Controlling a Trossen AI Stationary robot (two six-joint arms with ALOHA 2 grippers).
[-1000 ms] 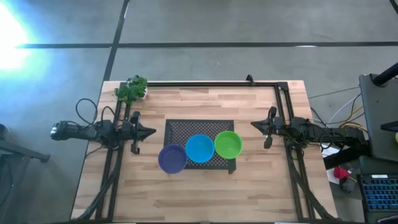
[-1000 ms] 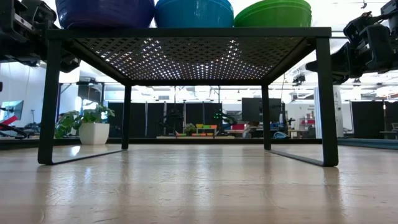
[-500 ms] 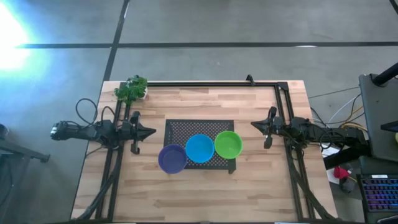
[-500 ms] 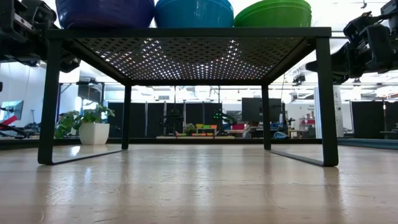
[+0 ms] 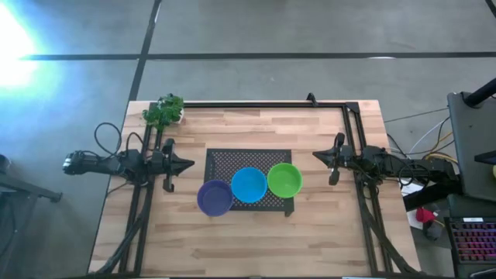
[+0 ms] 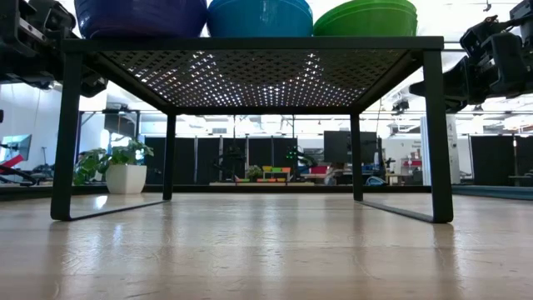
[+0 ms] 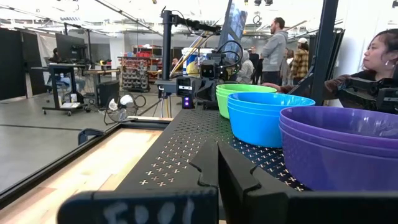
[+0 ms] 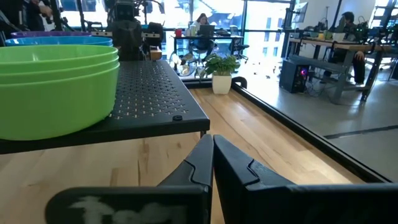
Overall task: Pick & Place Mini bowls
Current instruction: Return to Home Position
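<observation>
Three mini bowls sit in a row on the near part of a black mesh stand (image 5: pixel 232 159): purple (image 5: pixel 215 198), blue (image 5: pixel 249 185) and lime green (image 5: pixel 284 180). In the wrist views each colour shows several nested rims: purple (image 7: pixel 339 146), blue (image 7: pixel 267 115), green (image 8: pixel 56 87). The purple one slightly overhangs the stand's left edge. My left gripper (image 5: pixel 190 163) is shut and level, left of the stand, pointing at it. My right gripper (image 5: pixel 315 155) is shut and level on the stand's right side, pointing at it. Neither touches anything.
The stand is a raised mesh shelf on thin legs (image 6: pixel 67 133), with open space beneath it. A small potted plant (image 5: pixel 163 111) stands at the table's far left corner. A black rail (image 5: pixel 256 103) runs along the far edge. People stand in the room beyond the table (image 7: pixel 273 43).
</observation>
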